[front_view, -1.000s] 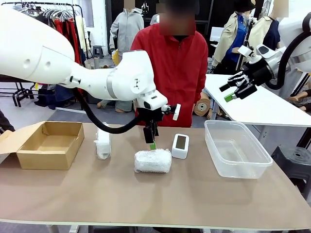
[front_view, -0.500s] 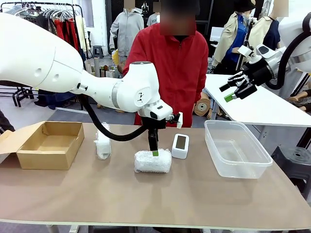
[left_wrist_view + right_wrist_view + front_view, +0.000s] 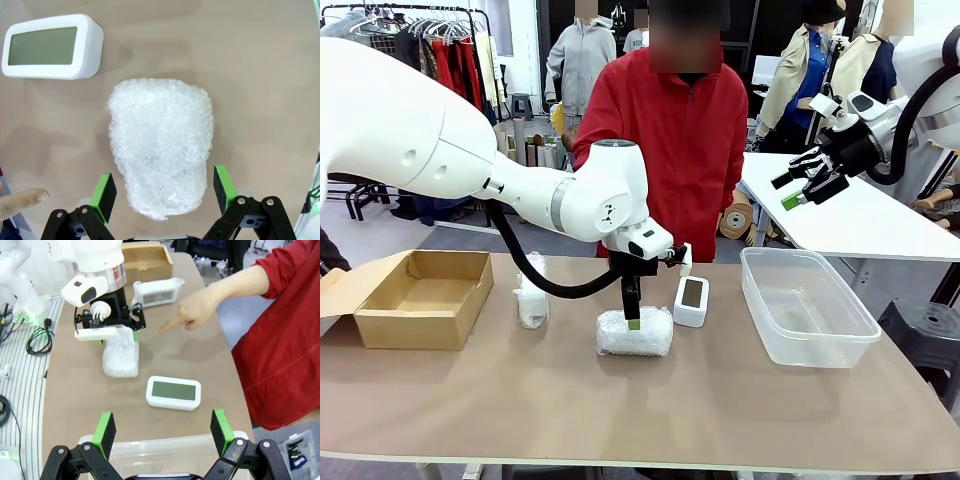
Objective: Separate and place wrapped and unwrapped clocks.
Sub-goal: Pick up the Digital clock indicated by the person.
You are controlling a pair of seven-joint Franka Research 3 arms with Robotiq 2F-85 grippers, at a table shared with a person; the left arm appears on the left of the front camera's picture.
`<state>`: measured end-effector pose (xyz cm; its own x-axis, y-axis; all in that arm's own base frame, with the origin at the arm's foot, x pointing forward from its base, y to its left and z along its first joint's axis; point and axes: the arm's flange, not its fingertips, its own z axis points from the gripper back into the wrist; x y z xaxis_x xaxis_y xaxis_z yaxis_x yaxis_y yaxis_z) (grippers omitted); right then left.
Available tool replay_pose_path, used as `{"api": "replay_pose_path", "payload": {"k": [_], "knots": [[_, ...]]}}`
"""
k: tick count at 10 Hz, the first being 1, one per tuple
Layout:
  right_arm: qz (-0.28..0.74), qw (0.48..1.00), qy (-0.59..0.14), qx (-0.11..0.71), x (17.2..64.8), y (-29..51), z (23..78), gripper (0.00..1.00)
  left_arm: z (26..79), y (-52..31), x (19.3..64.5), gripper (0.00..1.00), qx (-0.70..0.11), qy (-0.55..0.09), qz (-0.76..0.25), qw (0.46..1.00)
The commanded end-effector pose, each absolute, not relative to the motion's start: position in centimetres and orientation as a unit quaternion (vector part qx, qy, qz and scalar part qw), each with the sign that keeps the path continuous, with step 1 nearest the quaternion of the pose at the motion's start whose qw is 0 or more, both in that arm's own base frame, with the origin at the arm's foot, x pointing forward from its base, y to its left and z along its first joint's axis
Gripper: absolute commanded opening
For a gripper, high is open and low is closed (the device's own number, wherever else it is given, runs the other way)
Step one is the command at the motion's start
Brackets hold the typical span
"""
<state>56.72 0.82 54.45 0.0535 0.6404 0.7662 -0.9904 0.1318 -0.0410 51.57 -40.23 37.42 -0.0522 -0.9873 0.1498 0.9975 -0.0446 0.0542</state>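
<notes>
White bubble-wrap bundle (image 3: 160, 145) is lying mid-table directly under my left gripper (image 3: 163, 192) — I am straddling its narrow width near the middle, jaws apart, its long axis running square to my closing line.

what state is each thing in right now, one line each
near bundle: wrapped, lying flat
far bundle: wrapped, untouched
clock: unwrapped, screen blank
box: open, empty
tub: no lid, empty
left gripper: open, jaws astride the near bundle
right gripper: open, empty, raised
hand: pointing
</notes>
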Motion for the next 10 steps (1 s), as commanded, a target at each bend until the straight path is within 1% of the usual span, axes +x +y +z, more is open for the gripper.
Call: {"api": "replay_pose_path", "payload": {"k": [1, 5, 7, 8, 9, 10], "knots": [[0.603, 0.676, -0.332, 0.263, 56.8, 0.8, 54.5, 1.0, 37.1, -39.7, 51.1, 1.0, -0.036, -0.078, -0.711, 0.698], [0.603, 0.676, -0.332, 0.263, 56.8, 0.8, 54.5, 1.0, 35.8, -38.7, 50.9, 1.0, -0.041, -0.075, -0.712, 0.697], [0.603, 0.676, -0.332, 0.263, 56.8, 0.8, 54.5, 1.0, 35.1, -38.1, 50.9, 1.0, -0.03, -0.078, -0.714, 0.695], [0.603, 0.676, -0.332, 0.263, 56.8, 0.8, 54.5, 1.0, 35.1, -38.1, 51.0, 1.0, -0.029, -0.078, -0.713, 0.697], [0.603, 0.676, -0.332, 0.263, 56.8, 0.8, 54.5, 1.0, 35.9, -38.0, 50.8, 1.0, -0.021, -0.064, -0.714, 0.697], [0.603, 0.676, -0.332, 0.263, 56.8, 0.8, 54.5, 1.0, 34.9, -38.7, 51.6, 1.0, -0.039, -0.069, -0.712, 0.698]]}}
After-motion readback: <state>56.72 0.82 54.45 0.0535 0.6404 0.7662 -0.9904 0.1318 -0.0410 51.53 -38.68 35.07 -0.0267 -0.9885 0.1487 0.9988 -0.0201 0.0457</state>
